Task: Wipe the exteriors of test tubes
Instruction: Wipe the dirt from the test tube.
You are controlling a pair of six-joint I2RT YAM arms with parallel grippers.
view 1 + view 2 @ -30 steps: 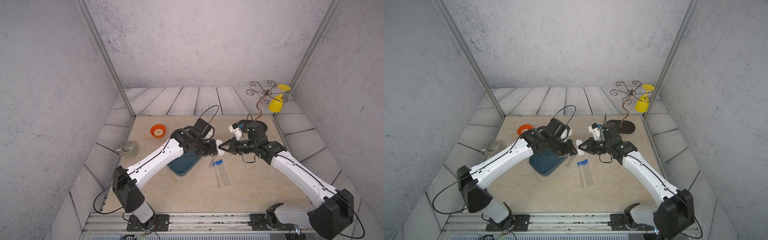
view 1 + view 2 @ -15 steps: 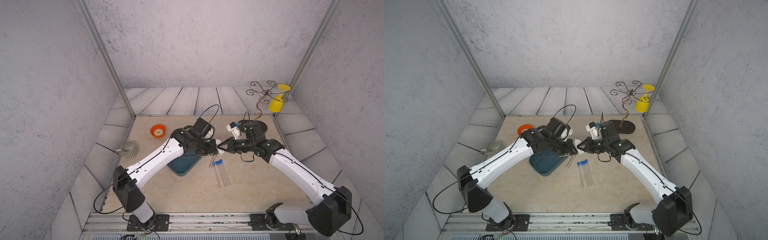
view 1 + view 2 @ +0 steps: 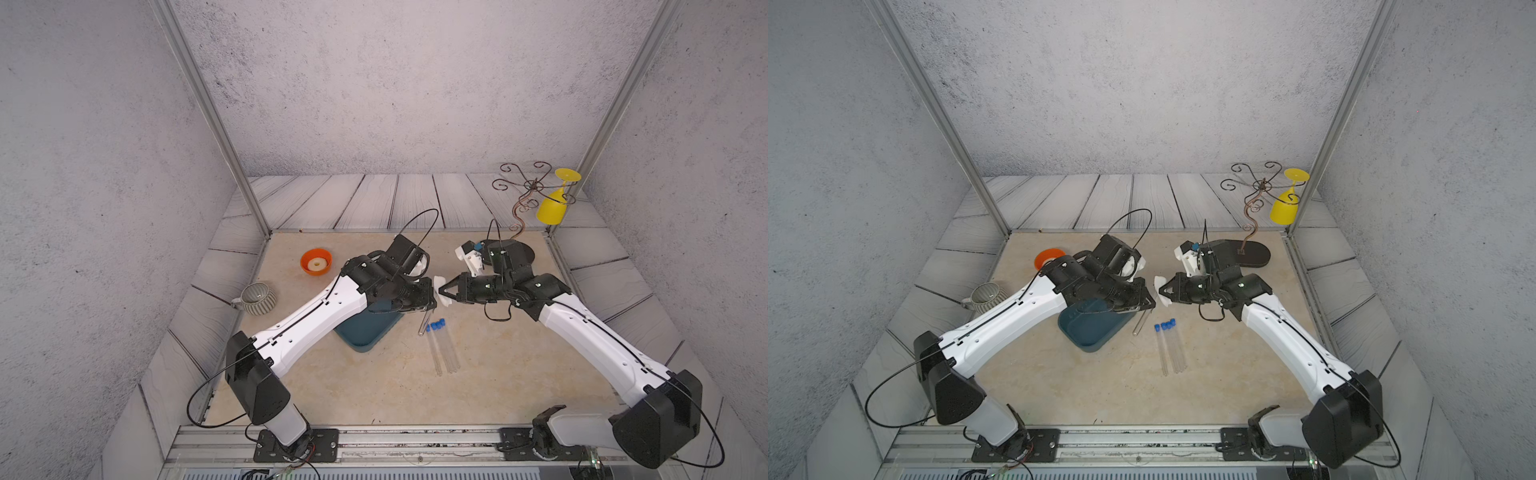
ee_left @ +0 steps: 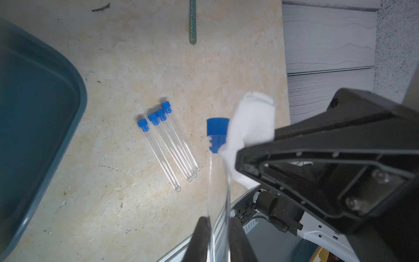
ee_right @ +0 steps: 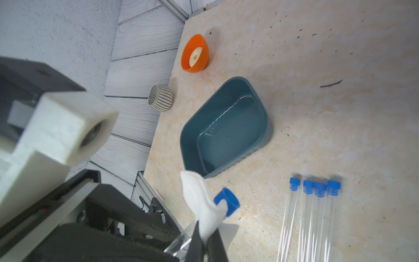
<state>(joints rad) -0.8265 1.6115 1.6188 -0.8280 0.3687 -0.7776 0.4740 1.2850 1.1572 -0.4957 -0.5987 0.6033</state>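
Four test tubes lie side by side on the beige tabletop, their blue caps lined up, near the teal tub. I see a fifth test tube lifted off the surface. My left gripper is clenched on its clear body. My right gripper is clamped on a white cloth, which presses against the raised tube just beside its blue cap. In both top views the two grippers meet tip to tip above the table.
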